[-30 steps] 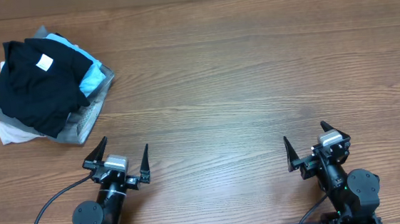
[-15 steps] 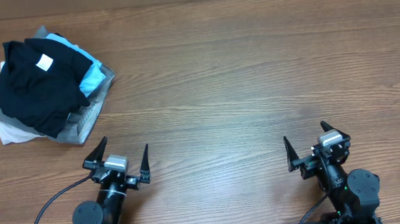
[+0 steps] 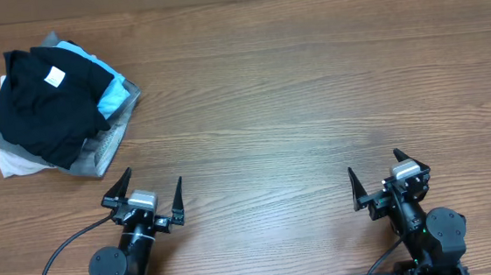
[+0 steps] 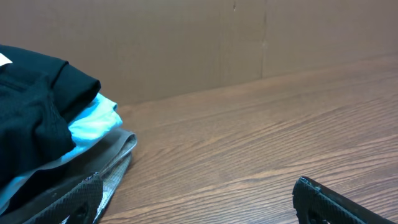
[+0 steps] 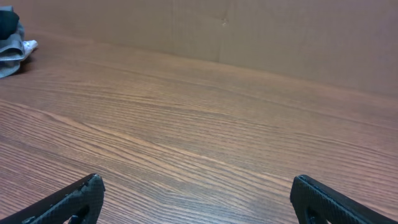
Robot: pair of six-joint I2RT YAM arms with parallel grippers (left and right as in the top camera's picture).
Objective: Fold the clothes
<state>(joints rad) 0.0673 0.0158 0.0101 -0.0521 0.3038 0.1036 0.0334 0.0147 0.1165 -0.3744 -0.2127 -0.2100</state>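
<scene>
A heap of clothes (image 3: 54, 104) lies at the far left of the wooden table: a black garment (image 3: 45, 100) with a white label on top, light blue (image 3: 112, 97), grey (image 3: 106, 148) and white (image 3: 19, 164) pieces under it. In the left wrist view the black garment (image 4: 31, 124), the blue piece (image 4: 90, 124) and the grey piece (image 4: 112, 168) show at the left. My left gripper (image 3: 153, 193) is open and empty near the front edge, just below the heap. My right gripper (image 3: 376, 175) is open and empty at the front right. The heap's edge (image 5: 12, 43) shows far left in the right wrist view.
The wooden table (image 3: 295, 98) spreads bare between the heap and the right side. A brown cardboard wall (image 4: 186, 43) stands along the table's far edge, also in the right wrist view (image 5: 280, 31).
</scene>
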